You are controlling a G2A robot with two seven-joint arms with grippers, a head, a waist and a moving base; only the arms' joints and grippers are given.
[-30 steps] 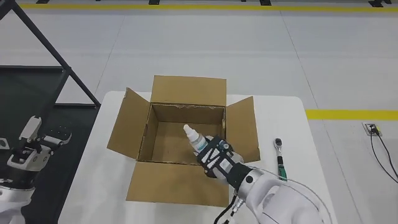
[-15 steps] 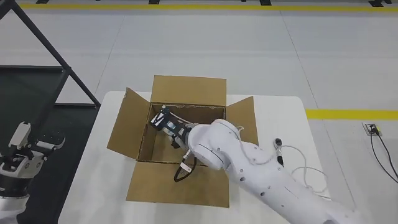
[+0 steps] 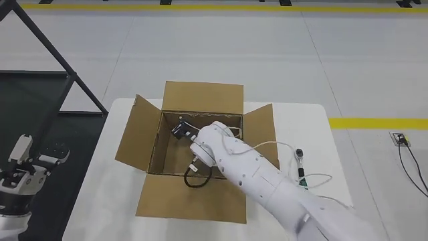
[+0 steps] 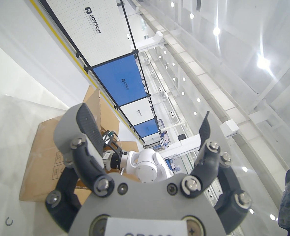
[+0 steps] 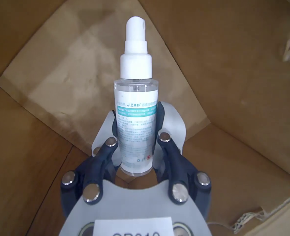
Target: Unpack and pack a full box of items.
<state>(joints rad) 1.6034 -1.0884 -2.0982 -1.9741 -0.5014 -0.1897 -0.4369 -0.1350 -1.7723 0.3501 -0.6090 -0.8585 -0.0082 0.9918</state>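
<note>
Cardboard box stands open on the white counter. The right arm's jaws, inside the box, are clamped on the lower body of a clear spray bottle, whose white nozzle points toward a floor corner. The left arm's jaws stand apart and empty, well off beside the counter. Likely hazards: the nozzle could strike the floor or a wall and lever the bottle out of its low grip; the arm's slack cable could snag on the front wall.

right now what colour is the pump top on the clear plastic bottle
White pump top, clearest in the right wrist view.
</note>
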